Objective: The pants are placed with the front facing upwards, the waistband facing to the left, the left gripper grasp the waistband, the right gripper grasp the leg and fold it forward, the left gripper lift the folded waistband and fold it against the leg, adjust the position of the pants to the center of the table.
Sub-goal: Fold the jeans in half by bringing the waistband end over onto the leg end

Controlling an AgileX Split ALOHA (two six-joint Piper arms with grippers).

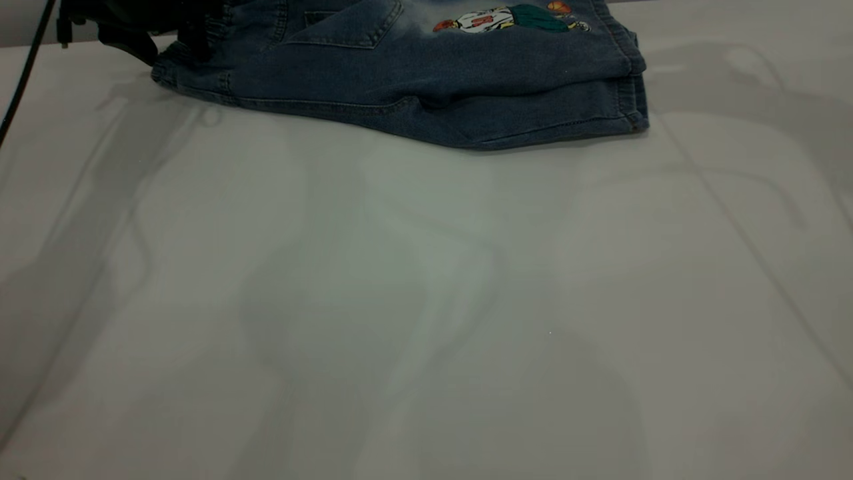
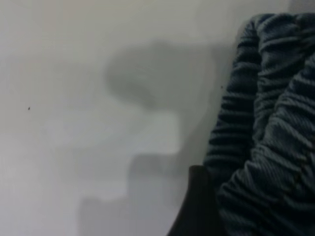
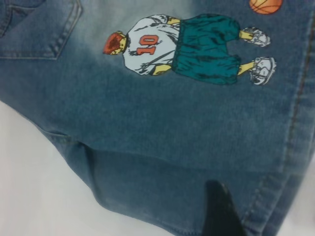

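The pants lie doubled lengthwise at the far edge of the table, with a cartoon basketball-player print on the upper layer. The gathered waistband is at the left. My left gripper sits on it at the top left corner of the exterior view. In the left wrist view the ruffled waistband bunches tight against a black finger, not yet held. My right gripper shows only in its own wrist view, low over the leg near the hem; it is outside the exterior view.
A black cable hangs down at the far left. Bare white table surface stretches across the whole near side in front of the pants. The arms' shadows fall on it.
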